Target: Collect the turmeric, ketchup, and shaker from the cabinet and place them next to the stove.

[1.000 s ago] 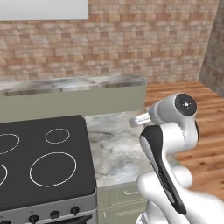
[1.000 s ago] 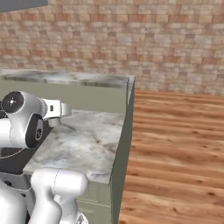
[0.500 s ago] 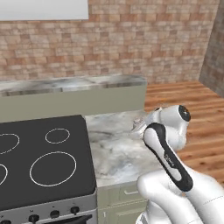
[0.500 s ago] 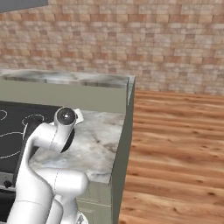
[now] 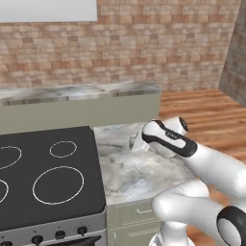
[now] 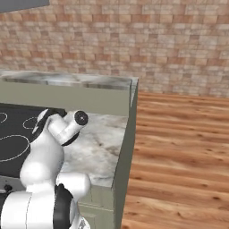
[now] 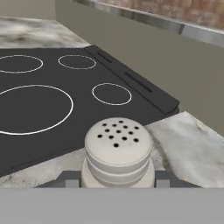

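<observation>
While my gripper [image 7: 117, 183] is clamped on the shaker [image 7: 117, 153] high on its body, over the marble counter [image 7: 192, 144] beside the stove [image 7: 52, 100], it seems light, rigid and smooth, perhaps slippery.

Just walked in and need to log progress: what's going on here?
The robot arm is holding the shaker in its hand, shut on it, low over the marble counter just to the right of the stove. The shaker looks upright, its holed top up. Whether it touches the counter yet cannot be told.
</observation>
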You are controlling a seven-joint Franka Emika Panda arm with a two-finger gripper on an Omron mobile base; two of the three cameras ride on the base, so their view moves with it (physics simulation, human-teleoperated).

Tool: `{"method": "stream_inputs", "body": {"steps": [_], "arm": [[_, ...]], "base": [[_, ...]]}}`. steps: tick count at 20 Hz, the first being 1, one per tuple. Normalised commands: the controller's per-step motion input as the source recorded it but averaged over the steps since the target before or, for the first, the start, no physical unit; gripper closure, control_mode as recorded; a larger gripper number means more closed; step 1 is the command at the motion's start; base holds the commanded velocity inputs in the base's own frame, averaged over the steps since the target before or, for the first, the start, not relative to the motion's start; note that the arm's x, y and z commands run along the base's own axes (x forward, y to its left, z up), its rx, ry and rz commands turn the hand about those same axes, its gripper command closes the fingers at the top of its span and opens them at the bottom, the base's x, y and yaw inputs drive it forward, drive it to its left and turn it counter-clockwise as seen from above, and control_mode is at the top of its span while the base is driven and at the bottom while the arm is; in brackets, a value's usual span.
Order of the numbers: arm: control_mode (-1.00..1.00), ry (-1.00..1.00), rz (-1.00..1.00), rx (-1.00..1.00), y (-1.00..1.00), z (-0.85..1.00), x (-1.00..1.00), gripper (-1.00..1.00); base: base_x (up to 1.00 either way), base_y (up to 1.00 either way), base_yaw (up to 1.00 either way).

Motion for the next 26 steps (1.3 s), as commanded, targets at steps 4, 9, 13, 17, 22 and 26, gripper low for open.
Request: {"method": "stream_inputs", "body": {"steps": [4,9,13,17,22,26], "arm": [[-1.00,0.09,0.31,0.00,0.19,-0.30,0.86,1.00],[-1.00,0.08,0.27,0.00,0.18,-0.37,0.78,1.00],[-1.00,0.04,0.25,0.00,0.22,-0.36,0.57,1.00],[-1.00,0.03,0.25,0.00,0.20,-0.34,0.50,1.00],[-1.00,0.01,0.22,0.00,0.18,-0.36,0.31,-1.00],[-1.00,0.00,0.15,0.00,0.12,-0.08,0.05,-1.00]], "base": [[0.00,0.00,0.00],[0.00,0.00,0.00],[0.00,0.00,0.00],[0.00,0.00,0.00],[0.00,0.00,0.00],[0.00,0.00,0.00]]}}
